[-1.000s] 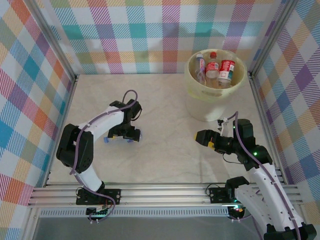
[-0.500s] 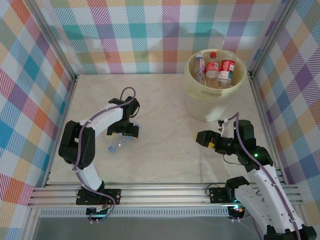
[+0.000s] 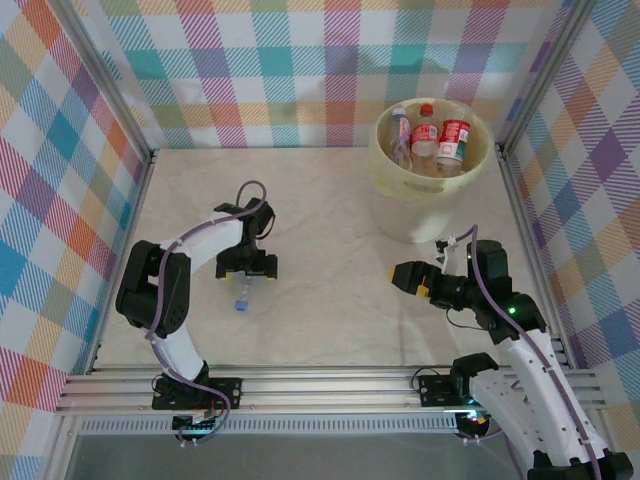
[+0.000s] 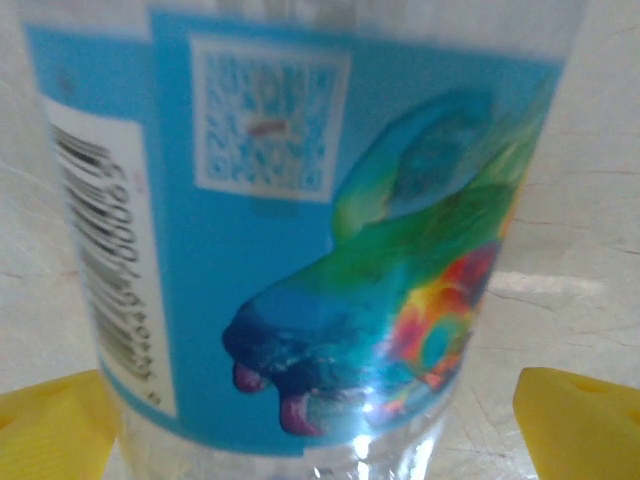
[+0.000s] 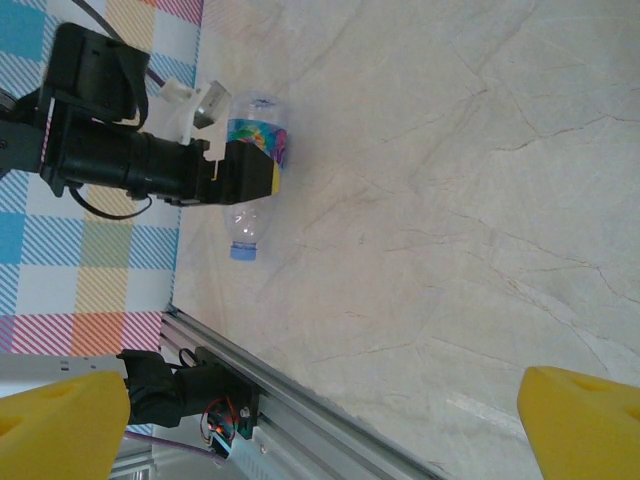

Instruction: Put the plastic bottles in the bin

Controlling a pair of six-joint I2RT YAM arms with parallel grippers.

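Marble table (image 3: 330, 200), plaid walls (image 3: 300, 60). Bin (image 3: 410, 215) at far-right corner w/ bottles (image 3: 426, 128) inside. Well left of bin, blue-label bottle (image 3: 243, 293) lies flat btwn left gripper (image 3: 248, 272) fingers, spread wide, not clamped. Right gripper (image 3: 400, 277) just in front of bin, wide open, empty.

Bright, even light falls from above across the pale table (image 3: 330, 210), and the top view is sharp throughout. Shadows are soft: a faint one hugs the base of the bin (image 3: 400, 215) near the far right corner, another lies under the left arm (image 3: 200, 245). In the left wrist view the blue-labelled bottle (image 4: 300, 230) sits too close for focus, its barcode smeared, with a pale glare streak on the table beside it. The right wrist view keeps the marble veins crisp, while the yellow fingertips (image 5: 585, 420) of the right pincer (image 5: 320, 425) blur at the lower corners
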